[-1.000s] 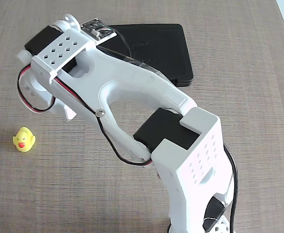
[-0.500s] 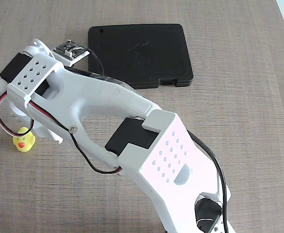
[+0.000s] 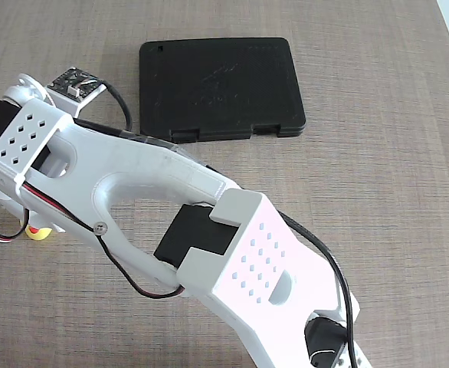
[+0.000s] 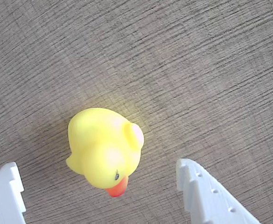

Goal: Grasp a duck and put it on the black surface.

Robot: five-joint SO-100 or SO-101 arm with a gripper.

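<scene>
The small yellow duck point(image 4: 104, 147) with its red-orange beak sits upright on the wood-grain table, seen from above in the wrist view. My gripper point(image 4: 97, 179) hangs over it, open, with one white finger at the lower left and the other fingertip point(image 4: 192, 179) at the lower right; the duck lies between them, untouched. In the fixed view only a sliver of the duck point(image 3: 37, 231) shows under the arm's white head at the far left. The black surface point(image 3: 218, 87), a flat matte case, lies at the top centre, apart from the arm.
The white arm point(image 3: 209, 230) stretches diagonally from the lower right to the left edge of the fixed view, covering much of the table point(image 3: 378, 192). Red and black cables loop under its head.
The arm has swung left and away from the black case, uncovering the case fully. Its head now sits over the duck and hides most of it.
</scene>
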